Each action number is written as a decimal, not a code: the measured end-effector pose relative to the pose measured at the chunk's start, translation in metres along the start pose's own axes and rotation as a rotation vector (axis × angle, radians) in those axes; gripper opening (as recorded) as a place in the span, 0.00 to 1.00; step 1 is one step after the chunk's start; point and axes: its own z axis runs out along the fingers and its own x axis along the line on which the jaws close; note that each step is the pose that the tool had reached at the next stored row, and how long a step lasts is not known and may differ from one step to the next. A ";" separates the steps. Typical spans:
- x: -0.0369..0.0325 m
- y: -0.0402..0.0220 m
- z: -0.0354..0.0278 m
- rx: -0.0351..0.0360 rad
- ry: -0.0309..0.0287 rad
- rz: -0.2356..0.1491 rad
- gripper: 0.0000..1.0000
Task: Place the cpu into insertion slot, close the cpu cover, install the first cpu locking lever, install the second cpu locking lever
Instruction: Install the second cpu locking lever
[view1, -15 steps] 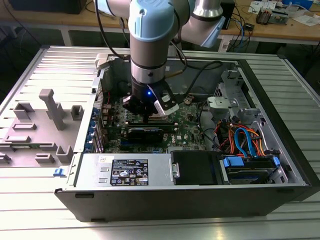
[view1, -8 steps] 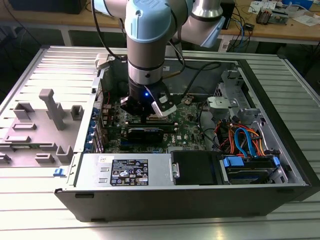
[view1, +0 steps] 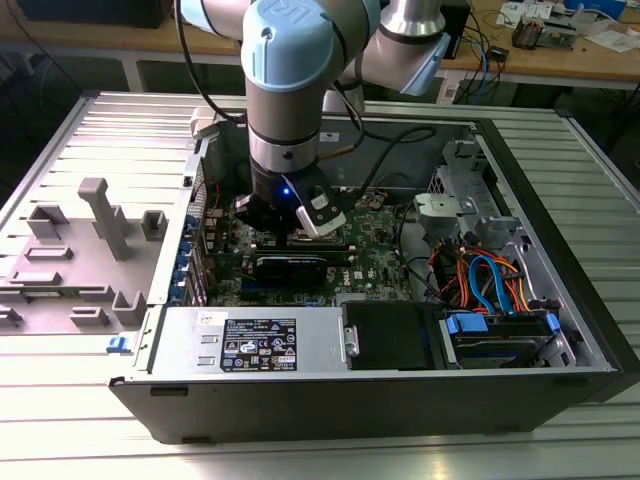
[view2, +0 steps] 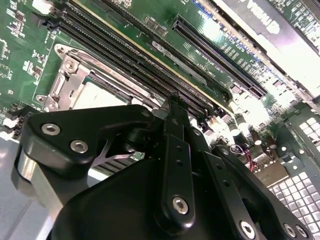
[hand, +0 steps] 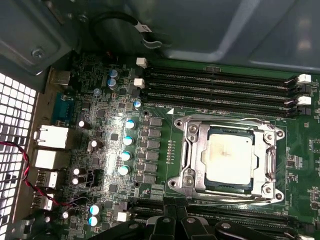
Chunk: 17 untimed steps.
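The cpu, with its dull silver top, lies flat in the insertion slot on the green motherboard. The cpu cover, a silver metal frame, lies down around the chip, so the pin field is hidden. A thin wire lever runs along one edge of the frame. In the second wrist view the cpu and cpu cover show just past my black gripper. My gripper hovers beside the socket, shut and holding nothing. In the exterior view the gripper hangs low over the board inside the open case.
Long black memory slots run beside the socket. A black card lies across the board near the gripper. The power supply, orange and blue cables and the case walls hem in the board. A grey fixture stands outside the case.
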 end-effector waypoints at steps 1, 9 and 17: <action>0.0000 0.0000 0.0002 -0.0053 0.0005 0.000 0.11; 0.0000 -0.0006 0.0050 -0.0355 0.0019 0.000 0.11; 0.0000 -0.0014 0.0107 -0.0553 0.0002 -0.001 0.11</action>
